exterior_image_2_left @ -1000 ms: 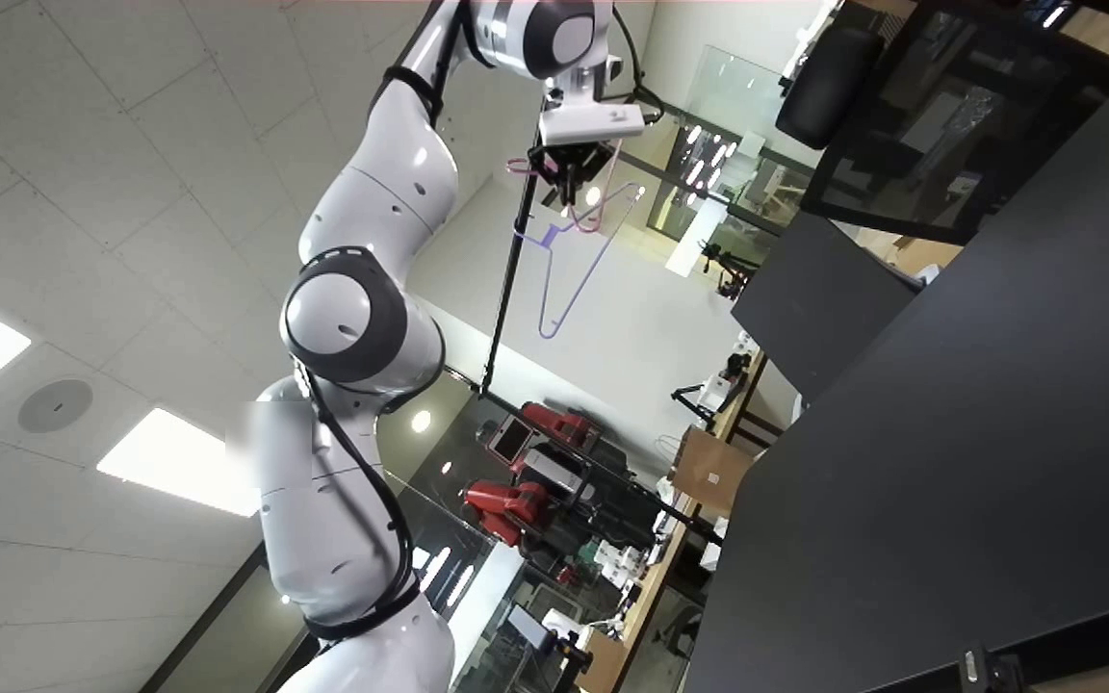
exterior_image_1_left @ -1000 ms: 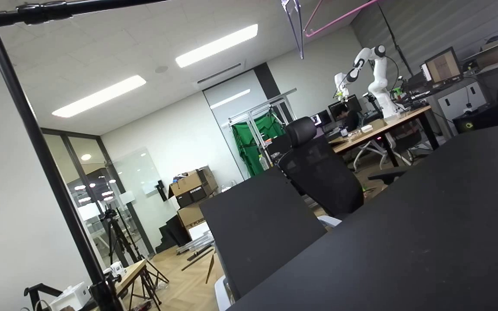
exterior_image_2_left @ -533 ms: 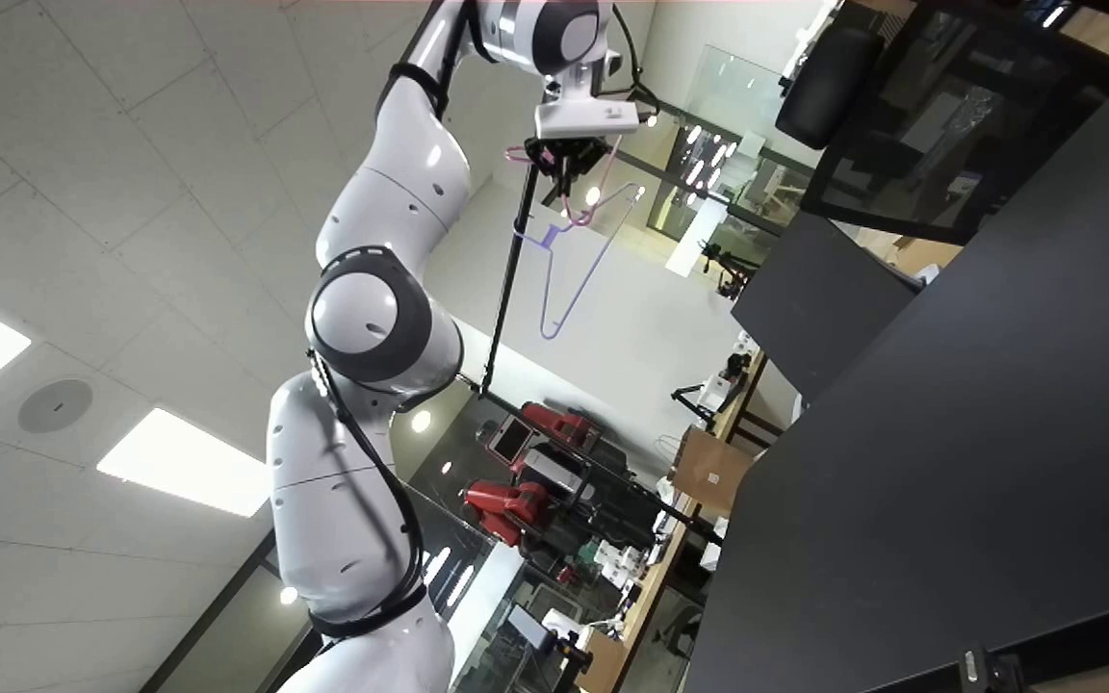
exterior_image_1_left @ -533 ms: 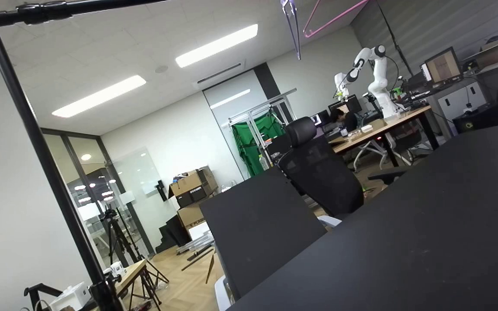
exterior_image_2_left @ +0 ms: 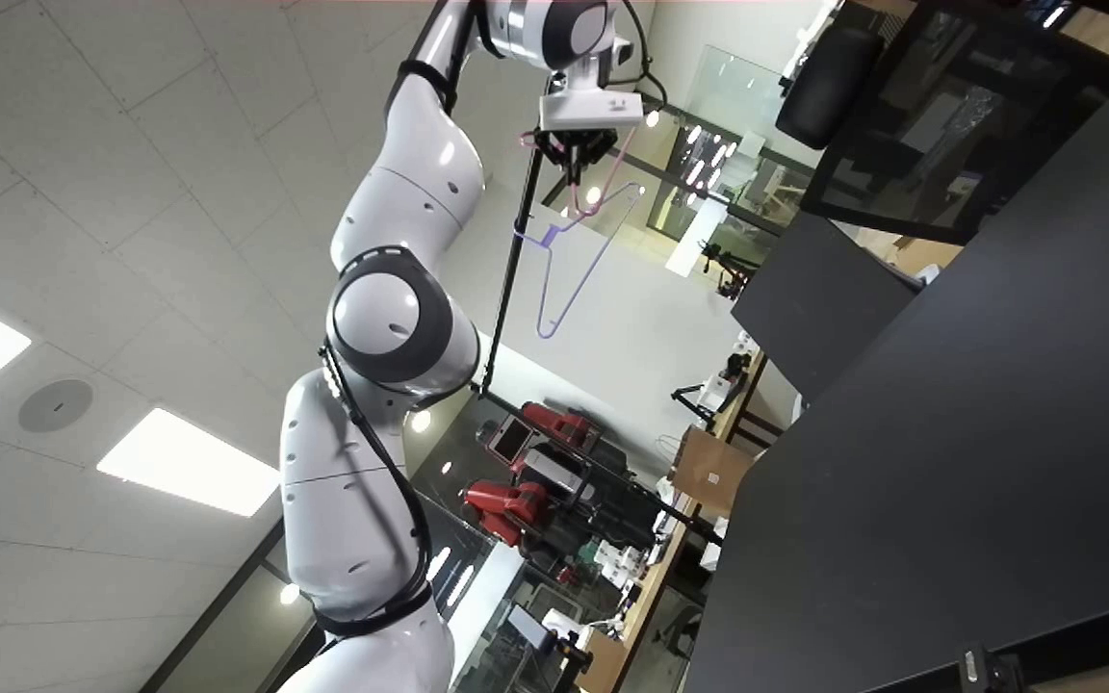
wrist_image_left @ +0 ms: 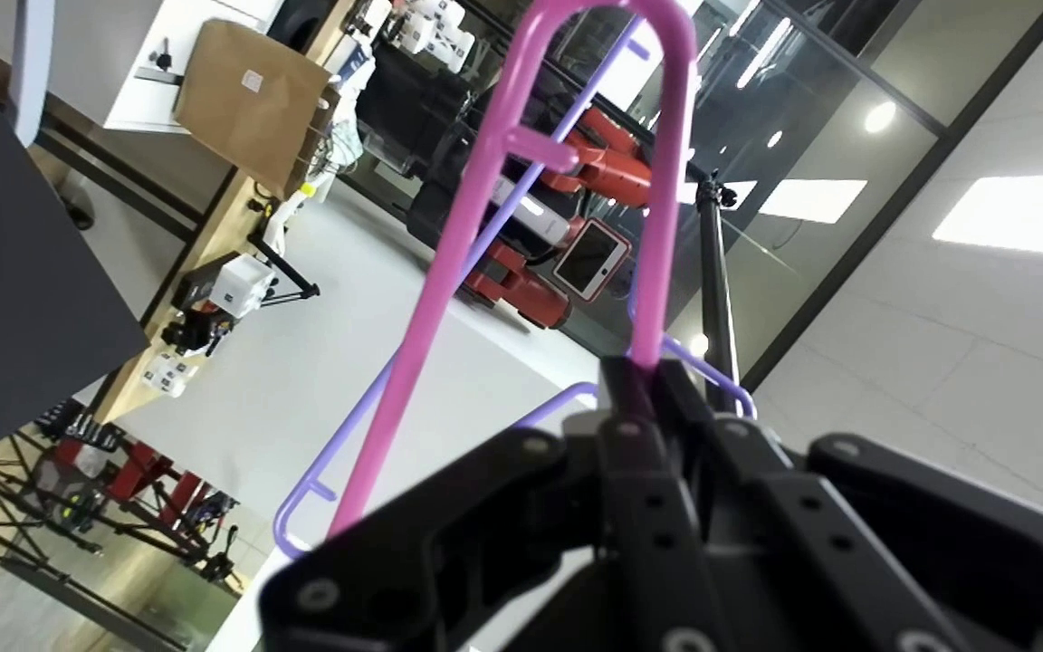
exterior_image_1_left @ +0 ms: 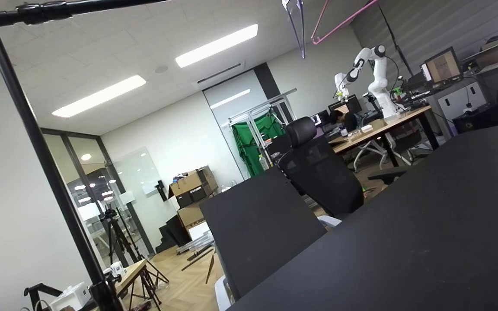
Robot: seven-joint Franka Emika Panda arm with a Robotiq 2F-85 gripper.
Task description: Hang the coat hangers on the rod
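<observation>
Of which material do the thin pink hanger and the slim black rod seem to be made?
The thin, round-cornered pink hanger looks like glossy moulded plastic: highlights run along its smooth bars. The slim, straight black rod may be painted metal, its surface faintly shiny; plastic remains possible.

The pink hanger (wrist_image_left: 438, 281) in the claw (wrist_image_left: 650, 369) looks to me like smooth plastic, softly glossy along its bend; the purple hanger (exterior_image_2_left: 550, 236) beyond the claw has the same smooth plastic look; the claw itself is black and mostly matt; the arm (exterior_image_2_left: 357, 520) behind it wears smooth, glossy white shells catching bright spots of light; past the claw, the rod (wrist_image_left: 714, 281) seems black metal with a slight sheen; well apart from it, the counter (exterior_image_2_left: 901, 433) is matt black; farther from the claw I see a box (wrist_image_left: 250, 127) of dull brown cardboard, a chair (exterior_image_1_left: 322, 177) backed in black mesh and a green cloth (exterior_image_1_left: 243, 137) in folds.
</observation>
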